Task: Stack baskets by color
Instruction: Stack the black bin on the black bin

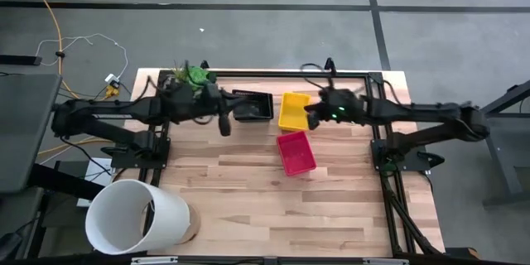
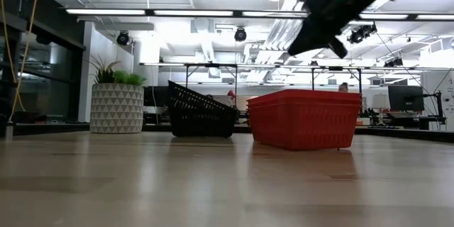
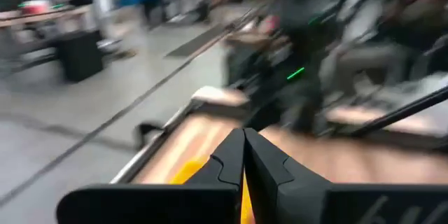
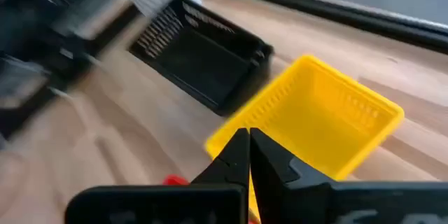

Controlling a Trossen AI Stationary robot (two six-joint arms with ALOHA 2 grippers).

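Closed fingers of the right claw [image 4: 249, 155] are seen empty just above the yellow basket [image 4: 318, 122], beside the black basket [image 1: 252, 105]; the left claw [image 1: 224, 122], shut too, is held farther off.

You won't find any readable text, label, brand, number or sign in these views. The baskets, the table and both arms carry no lettering you can make out. Far across the room in the low view there may be screens or signs, but they are too small for you to read.
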